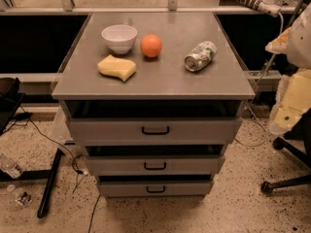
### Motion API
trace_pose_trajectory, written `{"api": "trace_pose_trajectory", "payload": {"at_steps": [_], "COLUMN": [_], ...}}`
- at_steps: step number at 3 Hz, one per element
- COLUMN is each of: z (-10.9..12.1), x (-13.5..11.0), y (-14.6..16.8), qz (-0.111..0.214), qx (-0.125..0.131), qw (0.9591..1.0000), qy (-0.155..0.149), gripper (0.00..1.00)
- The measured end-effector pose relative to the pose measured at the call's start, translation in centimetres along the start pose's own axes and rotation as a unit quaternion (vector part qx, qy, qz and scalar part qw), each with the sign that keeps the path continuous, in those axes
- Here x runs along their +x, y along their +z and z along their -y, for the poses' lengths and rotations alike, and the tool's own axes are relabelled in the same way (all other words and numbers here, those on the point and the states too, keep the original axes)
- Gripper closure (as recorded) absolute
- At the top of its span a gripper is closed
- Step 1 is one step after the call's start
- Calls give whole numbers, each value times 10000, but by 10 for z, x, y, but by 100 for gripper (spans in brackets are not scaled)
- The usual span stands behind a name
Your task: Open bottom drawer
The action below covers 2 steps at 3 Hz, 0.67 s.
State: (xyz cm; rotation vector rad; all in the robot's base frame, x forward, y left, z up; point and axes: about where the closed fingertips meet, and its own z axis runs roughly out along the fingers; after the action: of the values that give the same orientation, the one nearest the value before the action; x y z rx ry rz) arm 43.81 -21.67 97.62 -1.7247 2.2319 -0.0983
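**Ann:** So, where is the bottom drawer [124,189] from where you sit?

**Me:** It is the lowest of three fronts under the desk's [160,79] front edge, the narrowest one, close to the floor. Its handle [156,189], a small black loop, sits at the centre of the front.

**Ann:** And your gripper [287,111]?

**Me:** It is out past the desk's right edge, on the pale arm [297,38], well apart from the drawer. It stands wide open and holds nothing.

**Ann:** How will the drawer handle?

**Me:** It is grey metal, so I judge it stiff, fairly light, and likely to run straight on slides. The flat front offers no purchase, so the loop is my only hold. I would take it at its middle and pull squarely away from the front edge, because an off-centre pull could rack it.

**Ann:** Anything on top to mind?

**Me:** The bowl [119,37] and orange [151,46] sit toward the back edge and the sponge [116,67] toward the left. The can [200,56] lies on its side toward the right, and a jerk might roll it.
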Motion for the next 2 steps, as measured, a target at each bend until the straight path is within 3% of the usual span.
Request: {"api": "trace_pose_trajectory", "payload": {"at_steps": [2], "z": [-12], "x": [0], "y": [18], "qz": [72], "qx": [-7], "qw": [9999], "qy": [-103], "gripper": [0]}}
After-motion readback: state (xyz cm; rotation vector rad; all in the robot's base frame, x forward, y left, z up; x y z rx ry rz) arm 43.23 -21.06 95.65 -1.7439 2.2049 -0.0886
